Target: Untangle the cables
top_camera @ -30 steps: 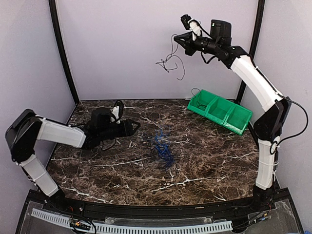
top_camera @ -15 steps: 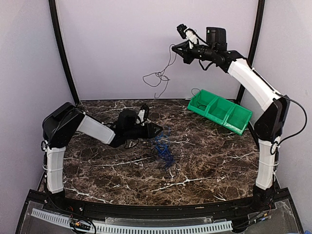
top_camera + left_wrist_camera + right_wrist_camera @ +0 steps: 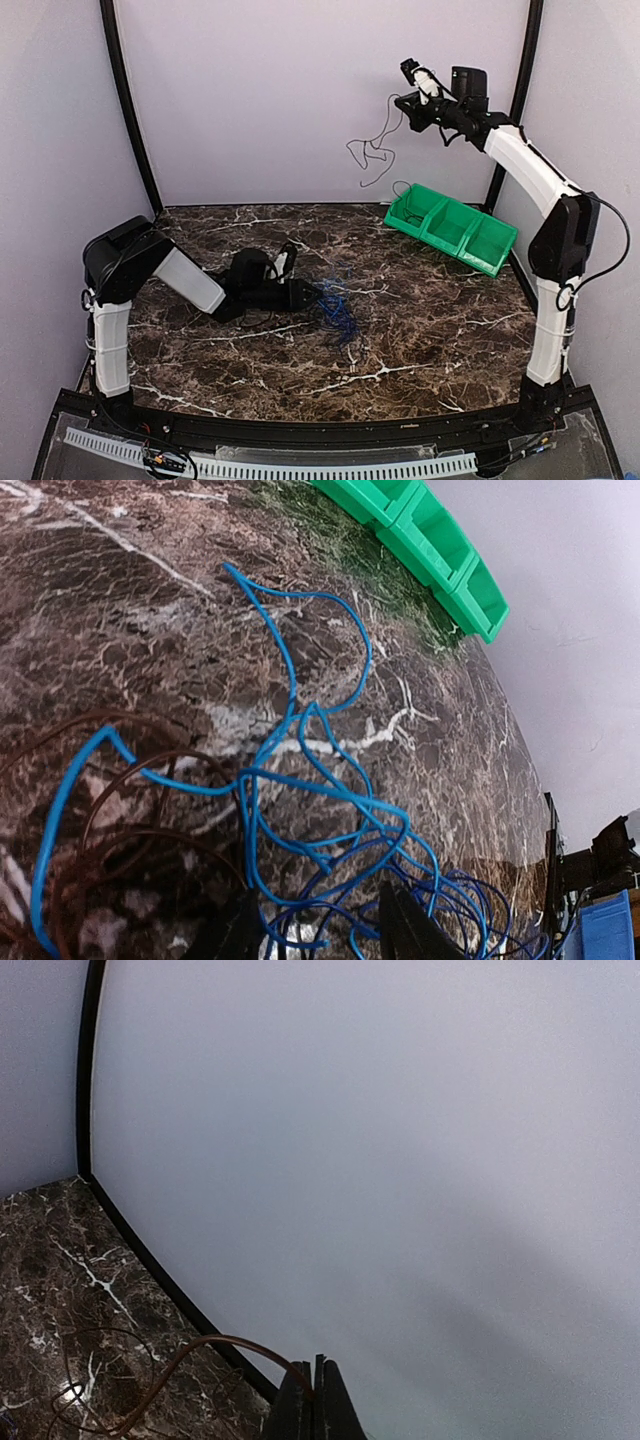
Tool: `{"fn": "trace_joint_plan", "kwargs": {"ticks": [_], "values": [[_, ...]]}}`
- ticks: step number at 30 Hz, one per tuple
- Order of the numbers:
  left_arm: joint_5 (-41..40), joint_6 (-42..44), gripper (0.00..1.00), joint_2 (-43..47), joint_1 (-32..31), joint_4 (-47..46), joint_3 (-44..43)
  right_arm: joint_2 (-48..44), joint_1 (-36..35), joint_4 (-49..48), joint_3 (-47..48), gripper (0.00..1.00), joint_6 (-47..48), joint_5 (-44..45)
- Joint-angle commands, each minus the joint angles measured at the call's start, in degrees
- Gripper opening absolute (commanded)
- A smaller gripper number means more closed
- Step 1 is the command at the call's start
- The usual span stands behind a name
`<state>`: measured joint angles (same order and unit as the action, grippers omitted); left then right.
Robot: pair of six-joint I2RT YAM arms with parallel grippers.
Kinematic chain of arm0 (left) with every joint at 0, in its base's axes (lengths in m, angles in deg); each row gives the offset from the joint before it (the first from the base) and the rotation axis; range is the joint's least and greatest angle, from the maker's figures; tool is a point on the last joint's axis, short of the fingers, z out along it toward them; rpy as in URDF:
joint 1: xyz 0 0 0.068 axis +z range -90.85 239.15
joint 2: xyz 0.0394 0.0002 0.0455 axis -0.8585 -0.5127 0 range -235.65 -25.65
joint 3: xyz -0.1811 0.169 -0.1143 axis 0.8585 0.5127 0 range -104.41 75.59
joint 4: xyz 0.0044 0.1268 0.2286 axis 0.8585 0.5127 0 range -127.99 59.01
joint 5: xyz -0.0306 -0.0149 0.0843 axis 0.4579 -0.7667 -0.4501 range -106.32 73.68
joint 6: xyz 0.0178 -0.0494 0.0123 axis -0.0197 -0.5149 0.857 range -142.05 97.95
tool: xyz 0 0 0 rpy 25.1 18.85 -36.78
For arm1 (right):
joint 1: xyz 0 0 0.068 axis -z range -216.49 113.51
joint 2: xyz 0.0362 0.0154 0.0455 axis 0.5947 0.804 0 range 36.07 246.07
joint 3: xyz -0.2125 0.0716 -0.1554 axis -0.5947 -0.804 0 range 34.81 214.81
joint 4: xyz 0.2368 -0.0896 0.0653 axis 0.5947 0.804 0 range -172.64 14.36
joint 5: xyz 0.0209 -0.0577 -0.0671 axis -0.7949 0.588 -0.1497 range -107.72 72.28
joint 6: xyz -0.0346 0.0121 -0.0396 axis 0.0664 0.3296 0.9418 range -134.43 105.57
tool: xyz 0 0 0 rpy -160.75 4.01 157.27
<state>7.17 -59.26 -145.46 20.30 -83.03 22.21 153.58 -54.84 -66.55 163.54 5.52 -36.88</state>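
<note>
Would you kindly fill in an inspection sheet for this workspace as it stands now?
Surface: dark marble table with white veining.
Job's things: blue cables tangled mid-table; brown cable dangling in the air.
Clutter: green bin at the far right.
Grippers: left gripper low and open at the blue cables; right gripper raised and shut on the brown cable.
Cables: arm wiring loops off the right arm.
Surroundings: plain walls.

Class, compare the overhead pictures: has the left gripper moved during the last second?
Yes: the left gripper moved right, closer to the green bin, reaching the blue cables.
</note>
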Motion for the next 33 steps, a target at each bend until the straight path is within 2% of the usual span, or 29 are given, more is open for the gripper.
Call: {"fn": "trace_joint_plan", "kwargs": {"ticks": [1, 11, 17, 20, 27, 33], "values": [[0.33, 0.18, 0.46, 7.04, 0.01, -0.09, 3.57, 2.01, 4.6, -4.43, -1.41, 0.0, -2.39, 0.54], [-4.82, 3.0, 0.48, 16.4, 0.03, 5.35, 8.54, 6.4, 13.19, -7.28, -6.68, 0.0, -6.65, -2.85], [-6.43, 4.32, 0.48, 17.93, 0.06, 7.81, 9.03, 14.93, 13.95, -0.44, -3.11, 0.0, -3.86, -5.81], [-6.36, 4.24, 0.48, 18.03, 0.03, 8.13, 9.36, 15.87, 13.98, -1.12, -4.29, 0.0, -4.8, -6.77], [-6.54, 3.83, 0.48, 17.9, 0.04, 8.14, 10.24, 18.27, 13.95, -1.11, -6.18, 0.0, -5.77, -4.2], [-6.16, 3.12, 0.48, 17.14, 0.03, 7.42, 10.45, 23.17, 12.27, 5.43, -1.3, 0.0, -0.9, 3.85]]}}
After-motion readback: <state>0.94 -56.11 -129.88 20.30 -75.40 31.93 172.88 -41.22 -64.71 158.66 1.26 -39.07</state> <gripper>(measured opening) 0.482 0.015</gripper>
